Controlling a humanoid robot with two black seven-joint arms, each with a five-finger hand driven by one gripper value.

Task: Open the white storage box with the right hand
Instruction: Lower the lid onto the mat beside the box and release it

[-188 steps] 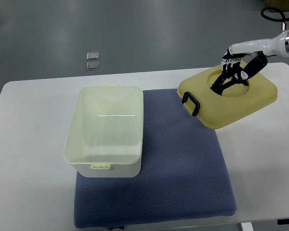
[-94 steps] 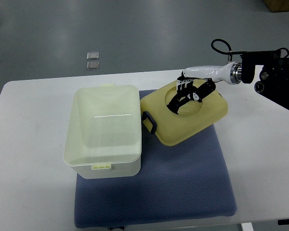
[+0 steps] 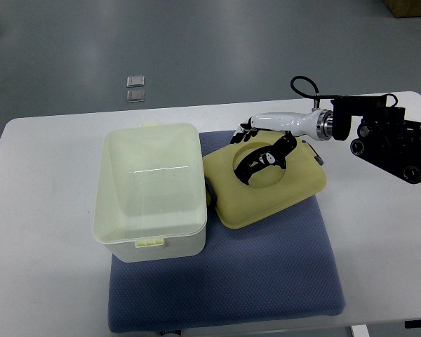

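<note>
The white storage box (image 3: 151, 184) stands open on the left part of a blue mat (image 3: 266, 267), its inside showing. Its pale yellow lid (image 3: 284, 196) lies tilted on the mat, its left edge touching the box's right side. My right hand (image 3: 258, 156) comes in from the right on a white forearm (image 3: 284, 121). Its black fingers (image 3: 247, 168) are curled into the round recess in the lid's top and are letting go of it. The left arm is not in view.
The mat lies on a white table (image 3: 42, 210). The near half of the mat is bare. Two small grey squares (image 3: 135, 89) lie on the floor beyond the table's far edge. The arm's black wrist joints (image 3: 389, 137) hang over the table's right end.
My right hand has carried the lid leftward, from the table's right end to the box's right side. The lid has come down onto the mat.
</note>
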